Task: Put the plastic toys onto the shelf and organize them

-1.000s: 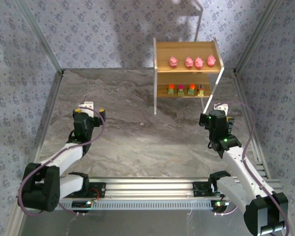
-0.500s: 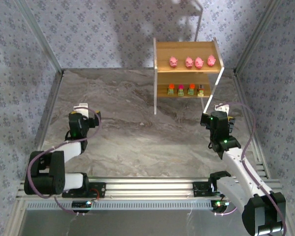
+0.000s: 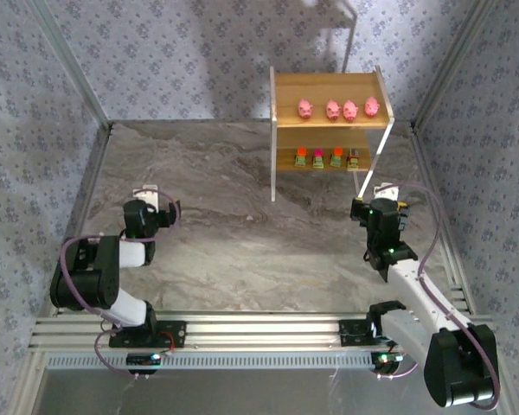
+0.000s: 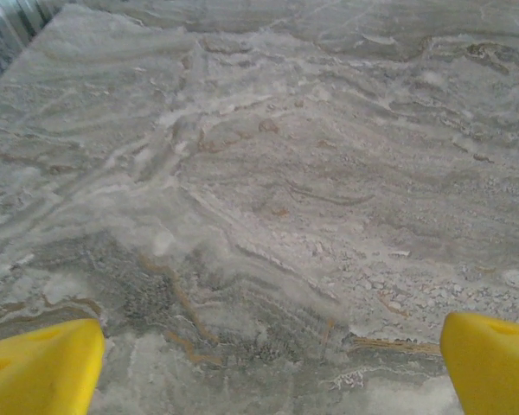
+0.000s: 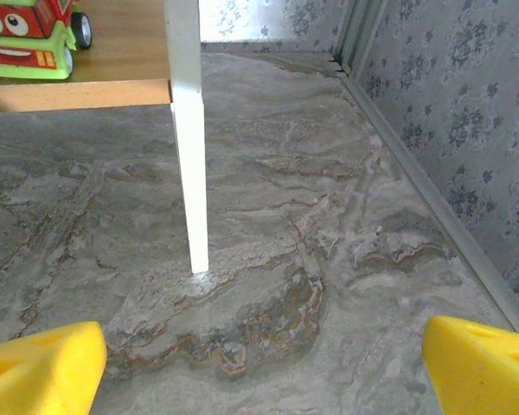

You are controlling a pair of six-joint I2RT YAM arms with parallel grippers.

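Observation:
The shelf [image 3: 281, 121] stands at the back right of the marble table. Several pink pig toys [image 3: 332, 110] line its upper board, and several blocky toys [image 3: 318, 158] with green bases line the lower one. My left gripper [image 3: 160, 201] hovers open over bare marble at the left, far from the shelf; its yellow fingertips [image 4: 43, 363] stand wide apart. My right gripper [image 3: 389, 195] is open just in front of the shelf's right leg [image 5: 189, 173]. Nothing lies in my right gripper [image 5: 264, 363]. A red blocky toy [image 5: 26, 39] sits on the lower board [image 5: 86, 91].
Patterned walls with metal frame posts [image 3: 69, 65] close in the table on three sides. The right wall's base rail [image 5: 432, 199] runs close beside my right gripper. A thin white stand leg [image 3: 349, 43] rises behind the shelf. An aluminium rail [image 3: 259, 324] holds the arm bases.
The left arm has lowered toward the table, its gripper staying open over the left marble. The right gripper has shifted slightly and stays open by the shelf leg.

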